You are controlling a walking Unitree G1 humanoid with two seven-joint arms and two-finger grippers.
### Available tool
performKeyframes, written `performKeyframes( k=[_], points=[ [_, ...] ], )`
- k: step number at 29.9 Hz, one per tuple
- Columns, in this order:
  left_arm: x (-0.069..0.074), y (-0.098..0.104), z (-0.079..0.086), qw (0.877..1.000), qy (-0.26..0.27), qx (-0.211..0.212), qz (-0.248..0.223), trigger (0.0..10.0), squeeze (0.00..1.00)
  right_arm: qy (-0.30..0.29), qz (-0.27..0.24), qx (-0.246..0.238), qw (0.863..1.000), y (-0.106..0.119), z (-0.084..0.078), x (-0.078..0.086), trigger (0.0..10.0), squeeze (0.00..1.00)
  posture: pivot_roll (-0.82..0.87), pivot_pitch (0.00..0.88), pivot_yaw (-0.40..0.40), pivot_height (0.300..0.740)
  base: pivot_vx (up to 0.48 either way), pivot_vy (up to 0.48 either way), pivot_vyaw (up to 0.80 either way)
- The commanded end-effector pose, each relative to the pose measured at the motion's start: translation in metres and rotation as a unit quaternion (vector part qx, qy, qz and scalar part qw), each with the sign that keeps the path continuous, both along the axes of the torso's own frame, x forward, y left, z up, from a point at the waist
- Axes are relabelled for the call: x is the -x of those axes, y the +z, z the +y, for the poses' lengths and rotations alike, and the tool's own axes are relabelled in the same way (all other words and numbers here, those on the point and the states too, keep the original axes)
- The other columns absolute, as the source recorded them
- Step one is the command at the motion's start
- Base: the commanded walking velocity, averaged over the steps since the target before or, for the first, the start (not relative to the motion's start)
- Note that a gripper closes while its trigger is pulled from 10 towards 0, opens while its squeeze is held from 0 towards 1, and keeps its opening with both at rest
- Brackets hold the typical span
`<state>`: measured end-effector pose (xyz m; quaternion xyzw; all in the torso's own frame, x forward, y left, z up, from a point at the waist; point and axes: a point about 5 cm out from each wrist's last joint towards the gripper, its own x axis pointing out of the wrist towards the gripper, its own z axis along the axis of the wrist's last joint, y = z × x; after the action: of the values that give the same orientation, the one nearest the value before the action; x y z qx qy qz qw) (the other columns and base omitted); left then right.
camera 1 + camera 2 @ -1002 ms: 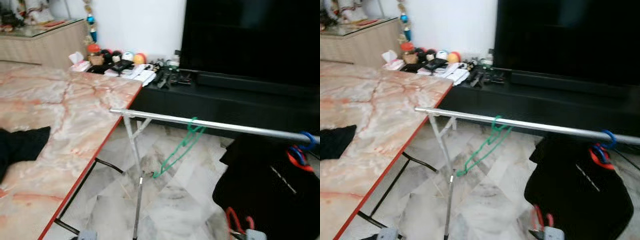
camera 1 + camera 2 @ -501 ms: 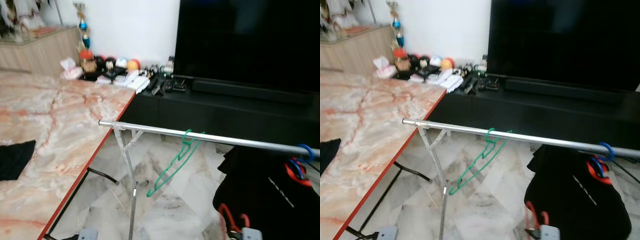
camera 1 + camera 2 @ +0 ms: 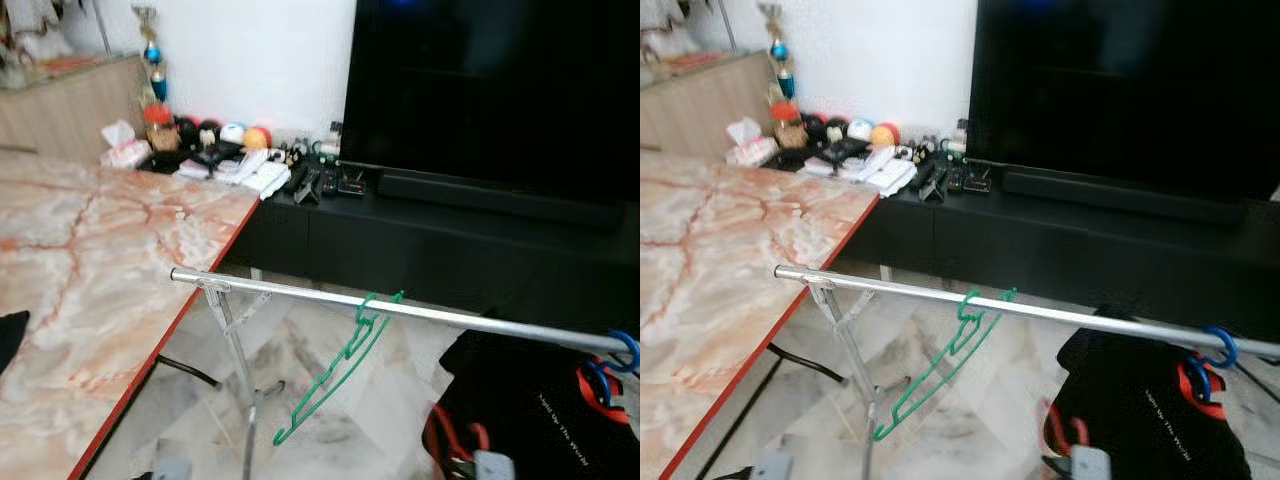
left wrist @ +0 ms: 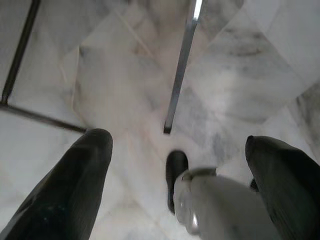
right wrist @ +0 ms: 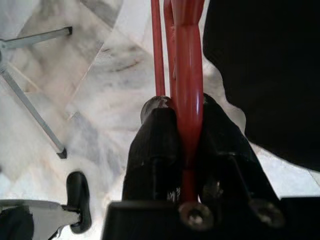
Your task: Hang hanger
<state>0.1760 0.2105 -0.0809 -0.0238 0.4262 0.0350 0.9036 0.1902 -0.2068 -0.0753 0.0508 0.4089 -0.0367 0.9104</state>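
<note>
View has shifted since earlier frames: camera moved, rail [image 3: 420, 312] now lower. Right gripper [image 5: 187, 135] at 5 o'clock, fingers pinching red hanger [image 3: 452, 437]; not yet hung. Left gripper [image 4: 175, 165] idle, fingers spread.

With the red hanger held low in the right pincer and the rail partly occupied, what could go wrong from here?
1. The right pincer pinches the red plastic hanger on a thin bar, so it may twist or slip while being lifted.
2. The silver metal rail already carries a tilted green wire hanger and a blue hook with a black garment; the red one could snag them.
3. The rail's thin stand might wobble if bumped.
</note>
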Motion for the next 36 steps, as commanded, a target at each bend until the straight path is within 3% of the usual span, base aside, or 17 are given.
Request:
performKeyframes(
  k=[1,10,11,12,13,20,31,36],
  points=[
    [0.002,-0.003,-0.008,1.000,-0.004,0.011,0.008,10.0,0.00,-0.009,-0.001,0.011,1.000,0.000,-0.009,0.004,10.0,0.00,0.07,0.000,-0.036,0.740,0.000,0.000,0.00],
    [0.004,-0.004,-0.008,1.000,-0.005,0.013,0.011,10.0,0.00,-0.025,-0.048,0.036,0.998,0.007,-0.012,-0.004,10.0,0.00,0.06,0.004,-0.033,0.740,0.000,0.000,0.00],
    [0.004,-0.003,-0.008,1.000,-0.007,0.012,0.012,10.0,0.00,-0.016,-0.107,0.043,0.993,0.023,-0.001,-0.032,10.0,0.00,0.05,0.004,-0.031,0.740,0.000,0.000,0.00],
    [0.004,-0.003,-0.008,1.000,-0.010,0.011,0.013,10.0,0.00,-0.010,-0.191,0.050,0.980,0.050,0.013,-0.066,10.0,0.00,0.05,0.005,-0.028,0.740,0.000,0.000,0.00],
    [0.004,-0.003,-0.008,1.000,-0.011,0.010,0.014,10.0,0.00,-0.015,-0.220,0.055,0.974,0.059,0.015,-0.076,10.0,0.00,0.05,0.005,-0.028,0.740,0.000,0.000,0.00],
    [0.003,-0.003,-0.006,1.000,-0.013,0.006,0.013,10.0,0.00,-0.047,-0.276,0.075,0.957,0.073,0.009,-0.081,10.0,0.00,0.06,0.002,-0.026,0.740,0.000,0.000,0.00],
    [0.005,-0.004,-0.007,1.000,-0.024,0.004,0.016,10.0,0.00,-0.071,-0.288,0.079,0.952,0.069,0.010,-0.070,10.0,0.00,0.06,0.000,-0.024,0.740,0.000,0.000,0.00],
    [0.005,-0.004,-0.008,1.000,-0.027,0.003,0.016,10.0,0.00,-0.087,-0.315,0.092,0.941,0.078,0.004,-0.074,10.0,0.00,0.06,0.000,-0.024,0.740,0.000,0.000,0.00]
  ],
)
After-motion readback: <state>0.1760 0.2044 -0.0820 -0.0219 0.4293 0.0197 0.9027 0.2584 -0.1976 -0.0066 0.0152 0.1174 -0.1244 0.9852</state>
